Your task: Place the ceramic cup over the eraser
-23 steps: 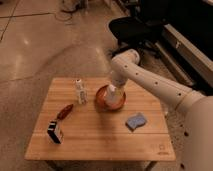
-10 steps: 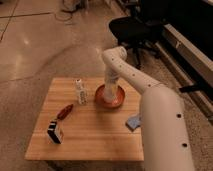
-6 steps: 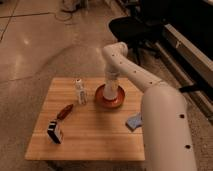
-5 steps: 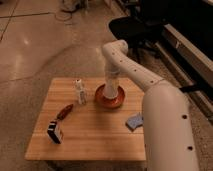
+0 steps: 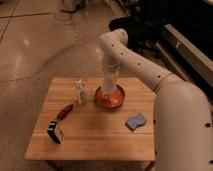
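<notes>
The eraser, a small black block with a white face, lies near the front left of the wooden table. My gripper points down from well above the orange-red bowl at the back middle of the table. A cream-white shape at the gripper's tip above the bowl may be the ceramic cup; I cannot tell it apart from the wrist. The gripper is far right of and behind the eraser.
A thin white bottle stands left of the bowl. A slim red-brown object lies between bottle and eraser. A wavy light-blue piece lies at the right. My arm spans the right side. Dark office chairs stand behind.
The arm has risen higher over the bowl. The gripper stays over the bowl. Table objects have not moved.
</notes>
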Robot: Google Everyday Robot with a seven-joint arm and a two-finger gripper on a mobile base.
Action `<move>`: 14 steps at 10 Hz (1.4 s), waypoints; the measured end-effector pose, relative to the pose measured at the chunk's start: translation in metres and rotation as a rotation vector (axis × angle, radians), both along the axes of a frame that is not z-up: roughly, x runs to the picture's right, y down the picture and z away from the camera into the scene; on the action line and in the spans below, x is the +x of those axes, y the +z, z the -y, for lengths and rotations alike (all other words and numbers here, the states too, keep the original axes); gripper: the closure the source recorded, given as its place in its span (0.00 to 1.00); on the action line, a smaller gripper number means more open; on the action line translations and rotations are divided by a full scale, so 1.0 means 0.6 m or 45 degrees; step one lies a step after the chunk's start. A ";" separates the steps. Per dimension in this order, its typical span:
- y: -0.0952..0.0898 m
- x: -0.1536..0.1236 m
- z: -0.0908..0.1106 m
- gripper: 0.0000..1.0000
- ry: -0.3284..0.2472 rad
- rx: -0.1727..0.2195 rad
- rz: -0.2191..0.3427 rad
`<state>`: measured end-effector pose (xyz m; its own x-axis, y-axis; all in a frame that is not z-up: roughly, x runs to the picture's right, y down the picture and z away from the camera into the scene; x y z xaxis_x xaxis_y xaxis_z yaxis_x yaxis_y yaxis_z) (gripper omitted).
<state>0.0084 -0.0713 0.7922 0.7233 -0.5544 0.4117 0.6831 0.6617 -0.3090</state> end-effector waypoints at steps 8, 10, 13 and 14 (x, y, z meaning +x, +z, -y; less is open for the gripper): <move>-0.151 -0.080 -0.133 1.00 -0.127 -0.122 0.192; -0.186 -0.114 -0.152 1.00 -0.168 -0.137 0.265; -0.235 -0.170 -0.173 1.00 -0.254 -0.147 0.386; -0.252 -0.194 -0.186 1.00 -0.298 -0.154 0.436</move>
<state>-0.1083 0.0403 0.6408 0.3944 -0.6201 0.6782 0.8870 0.4497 -0.1046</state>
